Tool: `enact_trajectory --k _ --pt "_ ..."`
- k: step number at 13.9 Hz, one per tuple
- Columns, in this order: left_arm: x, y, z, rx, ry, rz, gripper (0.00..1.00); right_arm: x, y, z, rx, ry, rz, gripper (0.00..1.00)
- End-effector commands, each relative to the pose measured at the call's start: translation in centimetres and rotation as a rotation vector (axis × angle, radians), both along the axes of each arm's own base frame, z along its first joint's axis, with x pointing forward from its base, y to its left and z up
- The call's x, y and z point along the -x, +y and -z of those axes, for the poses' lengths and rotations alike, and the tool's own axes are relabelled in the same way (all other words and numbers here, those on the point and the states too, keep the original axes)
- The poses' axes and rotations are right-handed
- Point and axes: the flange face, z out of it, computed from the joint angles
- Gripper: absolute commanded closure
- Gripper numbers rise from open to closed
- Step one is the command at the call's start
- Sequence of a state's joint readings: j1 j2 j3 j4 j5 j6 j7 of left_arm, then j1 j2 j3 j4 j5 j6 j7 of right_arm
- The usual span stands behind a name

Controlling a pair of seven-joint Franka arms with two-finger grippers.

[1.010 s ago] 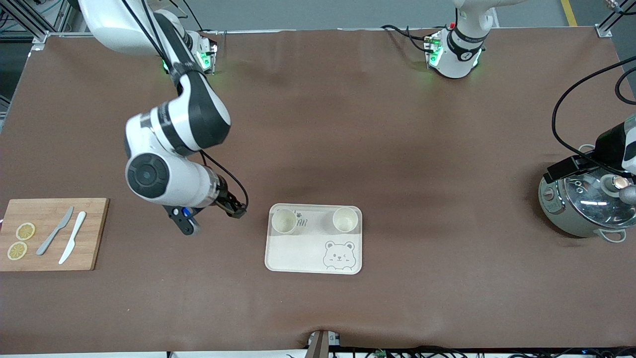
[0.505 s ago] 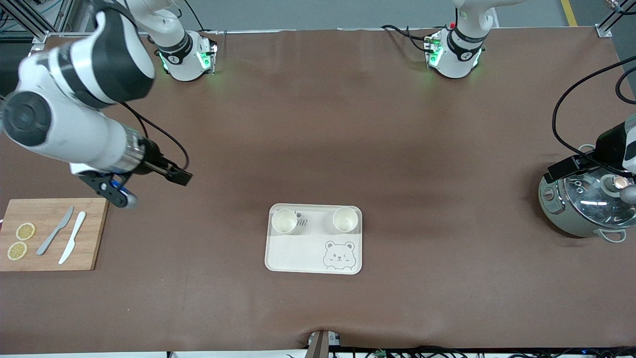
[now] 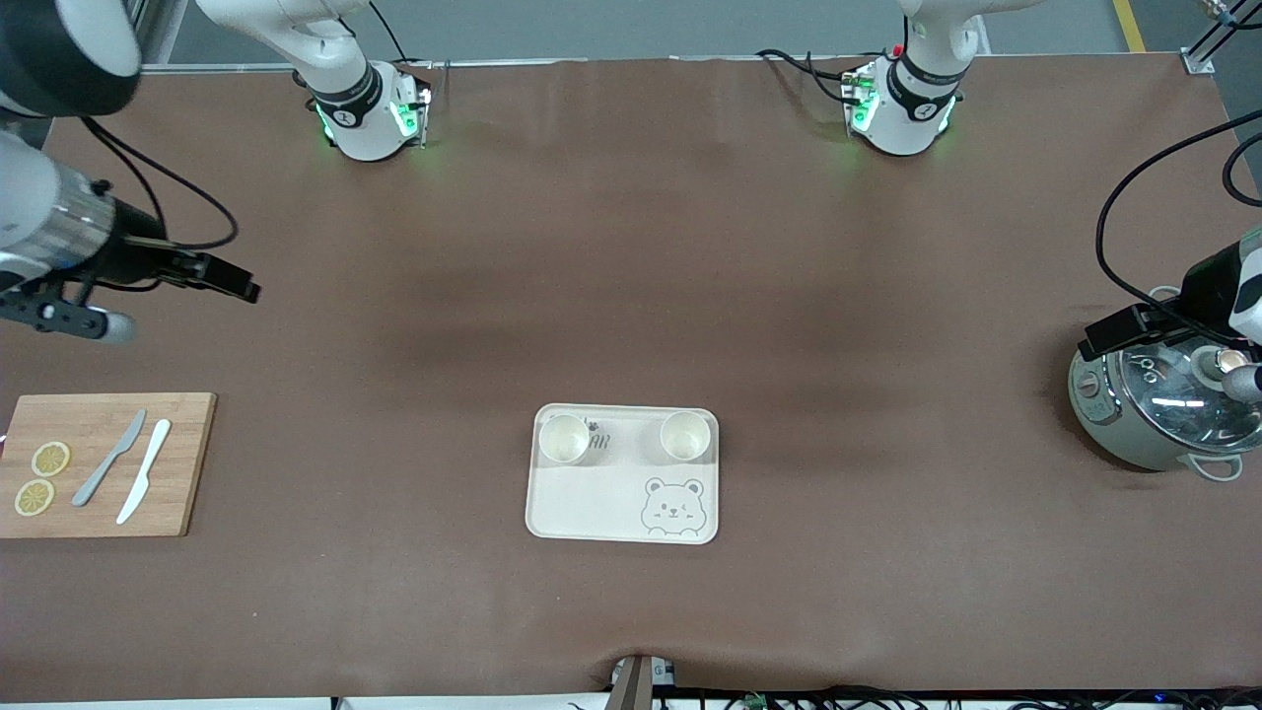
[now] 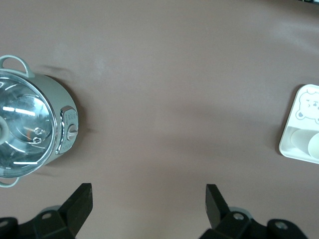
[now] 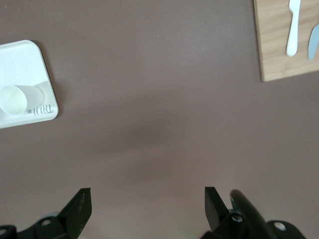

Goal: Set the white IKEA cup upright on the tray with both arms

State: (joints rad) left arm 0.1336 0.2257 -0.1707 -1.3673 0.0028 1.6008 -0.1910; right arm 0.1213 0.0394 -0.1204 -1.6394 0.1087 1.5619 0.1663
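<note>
Two white cups stand upright on the cream bear tray (image 3: 582,503), one (image 3: 564,438) toward the right arm's end and one (image 3: 685,435) toward the left arm's end. Both sit along the tray edge farther from the front camera. My right gripper (image 3: 237,284) hangs open and empty over bare table, well away from the tray. My left gripper (image 3: 1109,337) is open and empty over the table beside the cooker. The right wrist view shows its open gripper (image 5: 147,195), the tray (image 5: 22,57) and one cup (image 5: 14,99). The left wrist view shows its open gripper (image 4: 148,194) and the tray (image 4: 299,137).
A wooden cutting board (image 3: 177,463) with two knives (image 3: 128,468) and lemon slices (image 3: 49,459) lies at the right arm's end. A grey-green cooker with a glass lid (image 3: 1163,409) stands at the left arm's end, under the left arm's wrist. Black cables loop above it.
The right arm has swung up and away from beside the tray toward its own end of the table, gripper still open. The left arm has barely moved. Both cups stayed put.
</note>
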Motion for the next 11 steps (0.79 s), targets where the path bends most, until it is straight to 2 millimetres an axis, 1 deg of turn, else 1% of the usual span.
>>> enact_trajectory --k 1,2,3,4,5,6,7,8,10,11 --pt "2.4 -0.1 -1.3 -0.036 -0.006 0.058 0.00 1.0 -3.7 -1.4 0.038 -0.036 -0.119 0.00" --pt "2.8 -0.2 -1.0 -0.041 0.002 0.071 0.00 1.1 -4.2 -2.2 0.064 -0.049 -0.156 0.00" --pt "3.3 -0.2 -1.3 -0.043 0.000 0.082 0.00 1.3 -5.0 -3.0 0.075 -0.044 -0.175 0.00" --pt "3.6 -0.4 -1.1 -0.047 0.007 0.088 0.00 1.7 -5.4 -4.5 0.072 -0.042 -0.192 0.00" --pt "3.9 -0.4 -1.6 -0.049 -0.001 0.089 0.00 2.1 -5.4 -5.5 0.069 -0.027 -0.191 0.00" --pt "4.1 -0.4 -1.6 -0.050 -0.001 0.094 0.00 2.5 -5.3 -6.3 0.074 -0.029 -0.200 0.00" --pt "4.4 -0.6 -1.9 -0.052 -0.005 0.104 0.00 3.4 -5.0 -7.9 0.107 -0.060 -0.213 0.00" --pt "4.5 -0.6 -1.9 -0.050 -0.002 0.112 0.00 3.6 -5.1 -8.0 0.135 -0.063 -0.217 0.00" --pt "4.6 -0.7 -1.8 -0.054 0.008 0.121 0.00 3.5 -5.2 -7.1 0.130 -0.050 -0.217 0.00" --pt "4.6 -1.2 -1.8 -0.053 0.008 0.128 0.00 3.4 -4.9 -7.3 0.124 -0.061 -0.221 0.00"
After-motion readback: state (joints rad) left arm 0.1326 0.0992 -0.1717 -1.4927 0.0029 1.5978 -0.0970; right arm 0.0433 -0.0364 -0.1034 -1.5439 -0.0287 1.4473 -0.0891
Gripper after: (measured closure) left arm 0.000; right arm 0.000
